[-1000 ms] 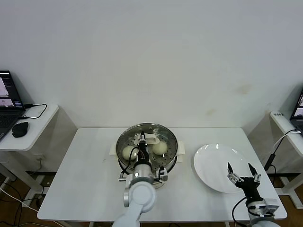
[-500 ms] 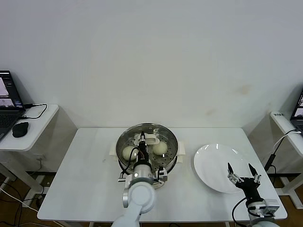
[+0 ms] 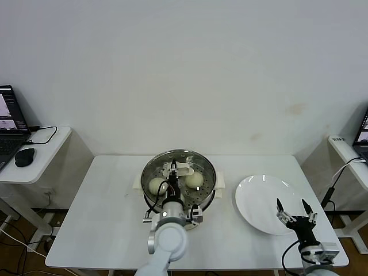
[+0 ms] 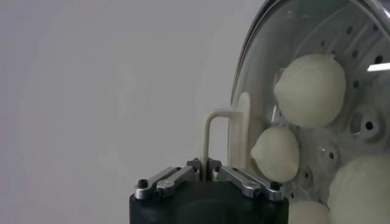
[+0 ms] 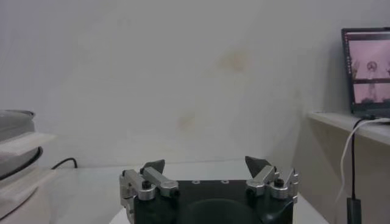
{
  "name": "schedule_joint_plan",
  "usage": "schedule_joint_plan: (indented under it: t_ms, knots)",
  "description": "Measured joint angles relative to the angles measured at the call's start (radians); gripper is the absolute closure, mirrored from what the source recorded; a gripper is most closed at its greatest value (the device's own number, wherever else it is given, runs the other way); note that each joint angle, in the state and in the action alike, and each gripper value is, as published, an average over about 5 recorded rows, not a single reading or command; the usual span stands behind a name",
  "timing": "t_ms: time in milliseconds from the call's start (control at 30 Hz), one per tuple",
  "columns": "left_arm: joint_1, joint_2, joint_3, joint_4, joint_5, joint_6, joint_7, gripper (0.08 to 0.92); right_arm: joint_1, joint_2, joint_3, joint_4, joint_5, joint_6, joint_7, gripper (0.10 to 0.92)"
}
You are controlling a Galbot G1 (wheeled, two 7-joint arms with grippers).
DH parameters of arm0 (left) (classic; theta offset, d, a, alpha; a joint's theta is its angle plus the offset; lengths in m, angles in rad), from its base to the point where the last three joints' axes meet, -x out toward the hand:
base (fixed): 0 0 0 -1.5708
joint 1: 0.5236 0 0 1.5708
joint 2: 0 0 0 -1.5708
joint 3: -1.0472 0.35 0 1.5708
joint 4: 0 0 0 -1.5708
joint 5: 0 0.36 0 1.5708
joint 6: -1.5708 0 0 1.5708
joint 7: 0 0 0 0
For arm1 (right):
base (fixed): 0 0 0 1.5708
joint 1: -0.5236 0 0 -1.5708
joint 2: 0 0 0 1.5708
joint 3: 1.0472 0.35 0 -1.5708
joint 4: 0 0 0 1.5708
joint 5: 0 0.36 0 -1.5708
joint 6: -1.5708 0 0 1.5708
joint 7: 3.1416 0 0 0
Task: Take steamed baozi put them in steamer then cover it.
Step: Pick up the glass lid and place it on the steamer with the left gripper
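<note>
The steel steamer (image 3: 150, 198) stands mid-table on its cream base. The clear glass cover (image 3: 195, 163) lies over it, and cream-white baozi (image 3: 194, 180) show through the glass. My left gripper (image 3: 172, 170) is above the steamer, loosening on the cover's cream handle (image 3: 184, 169). In the left wrist view the gripper (image 4: 207, 167) is letting go of the handle (image 4: 214, 125), with baozi (image 4: 309, 90) behind the cover's glass (image 4: 317, 27). My right gripper (image 3: 293, 208) is open and empty at the front right, over the white plate's near edge.
An empty white plate (image 3: 259, 192) lies right of the steamer. Side tables stand on both sides, with a laptop and mouse (image 3: 24, 156) on the left one. In the right wrist view a screen (image 5: 365, 70) and cable show beyond the open gripper (image 5: 206, 165).
</note>
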Motion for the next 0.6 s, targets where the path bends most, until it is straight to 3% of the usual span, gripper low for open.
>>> schedule_joint_plan:
  t_ms: [467,600]
  knots:
    - [0.029,0.029,0.023,-0.085,-0.015,0.004,0.031,0.256,-0.003,0.001,0.0,-0.002,-0.002,0.0,0.0,0.203]
    - [0.047,0.039,0.023,-0.123,-0.03,0.006,0.047,0.187,-0.007,-0.003,0.0,-0.001,-0.001,-0.003,0.001,0.202]
